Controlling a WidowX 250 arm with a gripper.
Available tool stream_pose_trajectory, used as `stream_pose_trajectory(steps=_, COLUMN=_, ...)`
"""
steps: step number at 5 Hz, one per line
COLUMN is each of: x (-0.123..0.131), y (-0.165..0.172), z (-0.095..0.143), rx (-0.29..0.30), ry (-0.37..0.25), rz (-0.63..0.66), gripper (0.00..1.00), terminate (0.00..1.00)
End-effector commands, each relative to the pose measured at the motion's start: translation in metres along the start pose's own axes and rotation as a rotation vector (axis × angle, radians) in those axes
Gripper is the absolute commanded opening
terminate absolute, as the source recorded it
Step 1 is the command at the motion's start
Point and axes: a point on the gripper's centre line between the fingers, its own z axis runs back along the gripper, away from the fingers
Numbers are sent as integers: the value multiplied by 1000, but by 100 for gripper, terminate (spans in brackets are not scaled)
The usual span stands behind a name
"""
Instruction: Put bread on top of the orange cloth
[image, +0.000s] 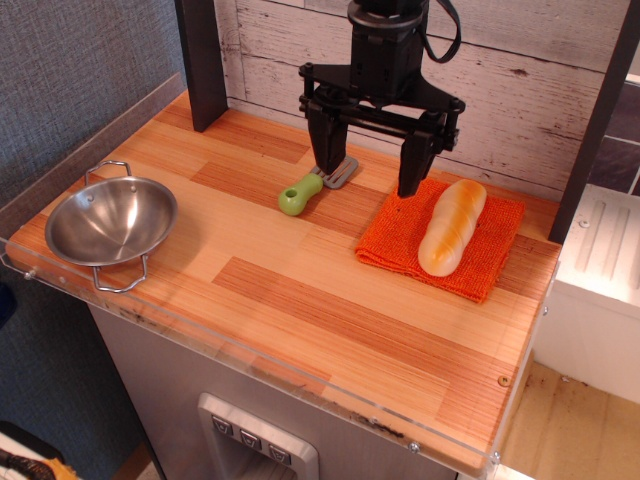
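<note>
A wooden counter (300, 280) of striped warm planks fills the room's middle, edged along its front with a clear plastic lip. Behind the counter stands a whitewashed plank wall (540, 70), weathered and grey-streaked. A dark post (200, 60) rises from the counter's back left corner, another (600, 110) at its back right. Left of the counter hangs a grey-blue textured wall (70, 70). Right of the counter sits a white unit (600, 280), with pale wood floor (570, 420) below. Under the counter, a grey cabinet front (180, 400) carries a light panel with buttons (255, 445).
</note>
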Motion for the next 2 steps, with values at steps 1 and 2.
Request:
stream_pose_trajectory(steps=1, x=-8, y=8, z=23, rx=-6, ry=-58, rz=9, gripper=100, terminate=0)
stream_pose_trajectory(steps=2, x=-8, y=8, z=23, rx=-6, ry=-58, rz=9, gripper=100, terminate=100)
